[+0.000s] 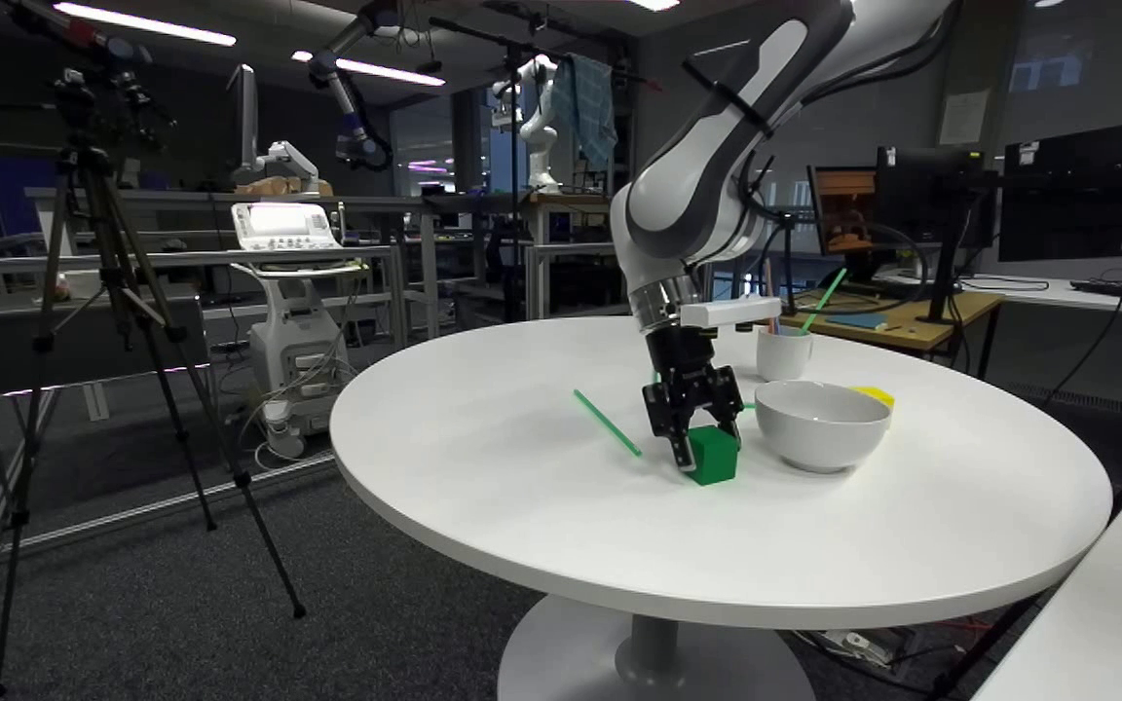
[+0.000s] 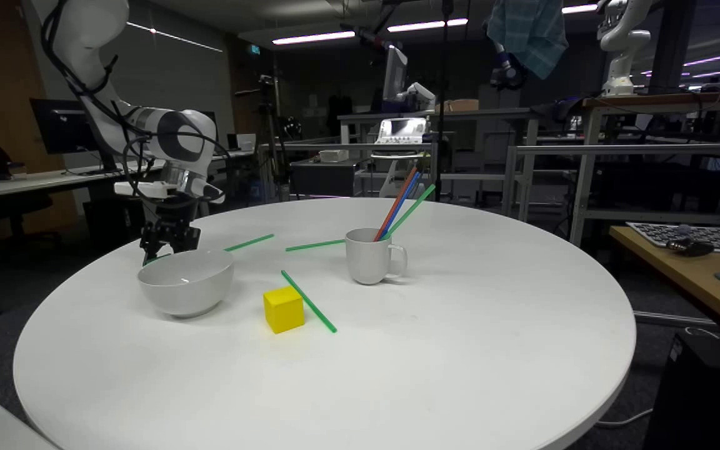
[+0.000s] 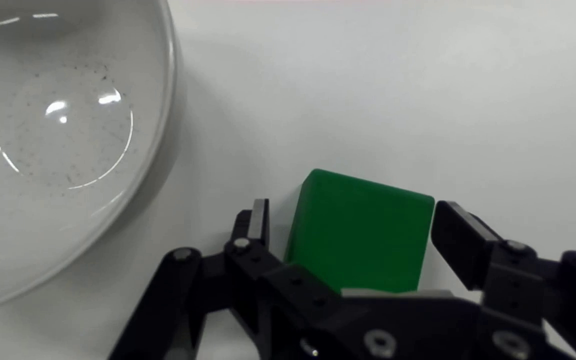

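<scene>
One smooth green cube point(image 3: 363, 230) on the round white counter point(image 1: 483, 428), inside the spread claw point(image 3: 352, 217), with a visible gap on one side. Just beside the claw, a glossy white bowl point(image 2: 186, 295). Near the claw, opposite the bowl, a thin green stick point(image 1: 607, 423). Past the bowl from the claw, a yellow cube point(image 2: 284, 310); farther, a white mug point(image 2: 366, 259) with orange, blue and green sticks point(image 2: 395, 203).

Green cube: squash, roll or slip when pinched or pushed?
The green cube probably won't squash: its faces look flat and edges straight. Sitting flat on the white table, it should slide rather than roll. Its smooth-looking sides might slip if pinched off-centre.
</scene>
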Tool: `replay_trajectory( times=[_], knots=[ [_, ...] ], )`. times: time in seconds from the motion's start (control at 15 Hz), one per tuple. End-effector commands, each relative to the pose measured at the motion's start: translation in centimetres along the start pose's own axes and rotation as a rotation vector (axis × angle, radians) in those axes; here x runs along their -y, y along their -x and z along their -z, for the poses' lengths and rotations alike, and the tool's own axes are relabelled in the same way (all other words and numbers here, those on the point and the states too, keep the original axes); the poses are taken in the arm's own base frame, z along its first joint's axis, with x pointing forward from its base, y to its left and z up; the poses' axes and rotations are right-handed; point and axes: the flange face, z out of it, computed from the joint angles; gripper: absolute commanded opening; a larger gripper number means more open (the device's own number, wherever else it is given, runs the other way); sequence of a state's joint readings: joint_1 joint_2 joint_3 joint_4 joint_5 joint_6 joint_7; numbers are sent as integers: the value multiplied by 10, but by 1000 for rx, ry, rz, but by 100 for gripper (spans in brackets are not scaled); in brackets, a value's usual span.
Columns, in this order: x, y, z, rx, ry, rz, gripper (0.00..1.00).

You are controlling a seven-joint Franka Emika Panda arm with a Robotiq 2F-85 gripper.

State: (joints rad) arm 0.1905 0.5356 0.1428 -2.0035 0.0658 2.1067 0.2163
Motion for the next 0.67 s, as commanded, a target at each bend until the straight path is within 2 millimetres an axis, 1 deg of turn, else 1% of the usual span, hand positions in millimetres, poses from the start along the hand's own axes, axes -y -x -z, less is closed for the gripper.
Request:
replay_trajectory(
  times=[0.0,0.07,0.2,0.27,0.6],
  knots=[
    [1,-3,4,17,-18,-7,57],
    [1,-3,5,17,-18,-7,48],
    [0,-2,7,13,-16,-11,34],
    [-1,-1,10,9,-14,-15,31],
    [-15,13,38,-39,-11,-44,31]
  ],
)
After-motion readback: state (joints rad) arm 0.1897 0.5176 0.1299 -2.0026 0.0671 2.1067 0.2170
